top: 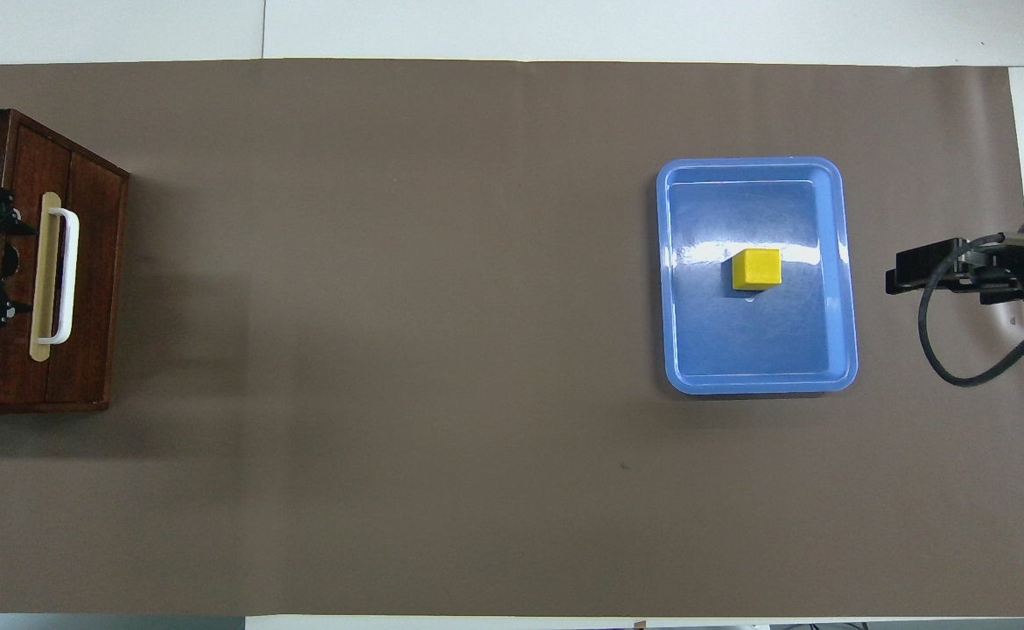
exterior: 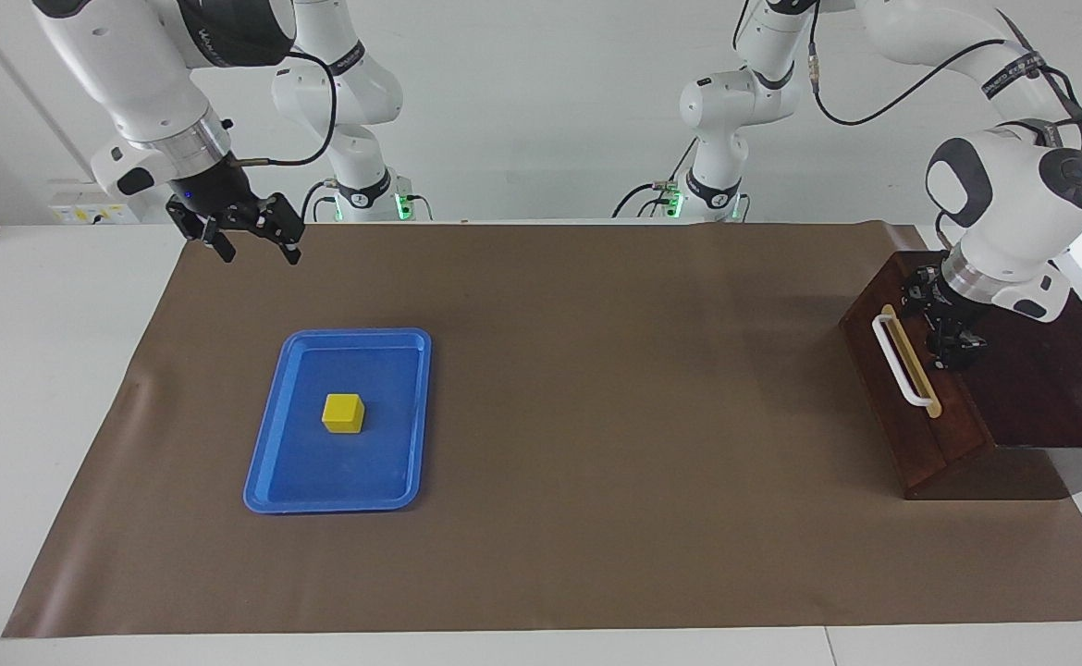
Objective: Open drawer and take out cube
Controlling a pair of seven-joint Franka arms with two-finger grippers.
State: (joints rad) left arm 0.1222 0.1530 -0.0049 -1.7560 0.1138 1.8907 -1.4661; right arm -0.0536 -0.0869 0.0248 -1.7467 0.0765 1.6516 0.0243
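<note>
The drawer (exterior: 946, 433) is shut, its dark reddish-brown front flush with the dark wooden box (exterior: 1040, 388) at the left arm's end of the table. Its white bar handle (exterior: 902, 363) sits on a tan strip and also shows in the overhead view (top: 64, 276). My left gripper (exterior: 954, 350) hangs low over the box top, close beside the handle, and holds nothing that I can see. The yellow cube (exterior: 343, 413) rests in the blue tray (exterior: 273, 444), also seen from overhead (top: 757, 269). My right gripper (exterior: 257, 248) is open and empty, raised over the mat's edge near its own base.
A brown mat (exterior: 596, 388) covers most of the white table. The blue tray (top: 678, 350) lies toward the right arm's end. A black cable (top: 941, 341) loops from the right wrist.
</note>
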